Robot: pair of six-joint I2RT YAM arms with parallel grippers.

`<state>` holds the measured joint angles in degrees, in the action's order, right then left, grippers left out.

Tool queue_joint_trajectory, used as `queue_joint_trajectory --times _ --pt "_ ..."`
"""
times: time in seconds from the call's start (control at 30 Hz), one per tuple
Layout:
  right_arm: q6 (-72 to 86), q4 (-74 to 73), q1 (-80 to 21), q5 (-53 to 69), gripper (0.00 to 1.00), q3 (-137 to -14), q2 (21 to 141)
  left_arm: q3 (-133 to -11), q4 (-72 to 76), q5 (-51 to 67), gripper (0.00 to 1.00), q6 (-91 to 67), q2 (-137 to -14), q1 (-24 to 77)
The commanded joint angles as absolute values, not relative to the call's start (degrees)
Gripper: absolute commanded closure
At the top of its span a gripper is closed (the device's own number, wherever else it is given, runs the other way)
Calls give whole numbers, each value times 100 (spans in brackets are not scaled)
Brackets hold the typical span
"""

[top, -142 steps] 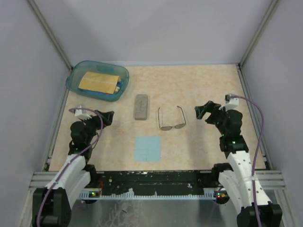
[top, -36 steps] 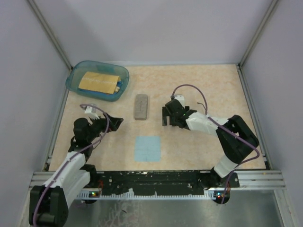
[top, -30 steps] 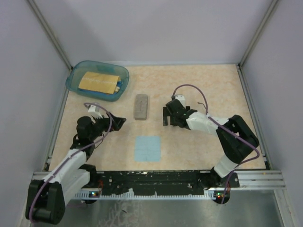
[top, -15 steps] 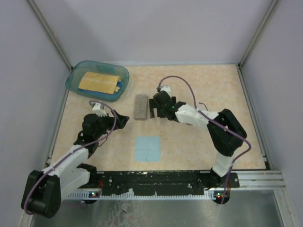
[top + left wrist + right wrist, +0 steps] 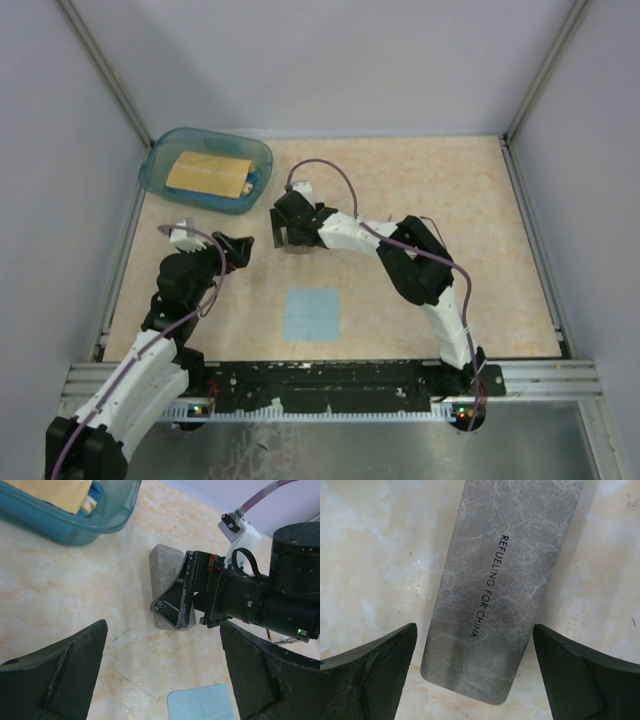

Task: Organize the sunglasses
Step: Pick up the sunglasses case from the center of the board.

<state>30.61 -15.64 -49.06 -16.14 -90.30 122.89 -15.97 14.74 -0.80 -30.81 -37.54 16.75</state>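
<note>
Grey case [image 5: 495,555] lettering [image 5: 487,587] legible only from right wrist, under wide-open right hand [image 5: 474,630]; left hand [image 5: 238,250] open too.

Grey case [image 5: 500,585]: black print "REFUELING FOR CHINA" along lid. No other readable text.

A grey case [image 5: 505,580] with a crackled, leathery surface runs from the top edge, right of centre, down to a rounded end at lower centre, leaning slightly. Dark lettering along its length reads "REFUELING FOR CHINA" (sideways in the frame). It lies on a pale beige marbled tabletop [image 5: 365,555]. The right gripper [image 5: 477,672] is spread wide, its dark fingers [image 5: 370,670] filling the lower left and lower right corners, with a strip of tabletop showing between each and the case.
</note>
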Motion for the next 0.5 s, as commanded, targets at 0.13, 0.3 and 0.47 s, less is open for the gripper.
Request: queue_joint_trajectory --times 0.13,0.3,0.47 --pt "3229 -2155 -5059 -2224 1 -9698 12636 -1670 1208 -168 0 -3033 -3702 1687" --pt "3177 -2164 -5054 -2395 1 -9277 12364 -1657 1316 -46 0 -3005 -3843 1687" --pt "3036 -2041 -4979 -2448 1 -8693 11958 -1676 1476 154 0 -2964 -4154 1687"
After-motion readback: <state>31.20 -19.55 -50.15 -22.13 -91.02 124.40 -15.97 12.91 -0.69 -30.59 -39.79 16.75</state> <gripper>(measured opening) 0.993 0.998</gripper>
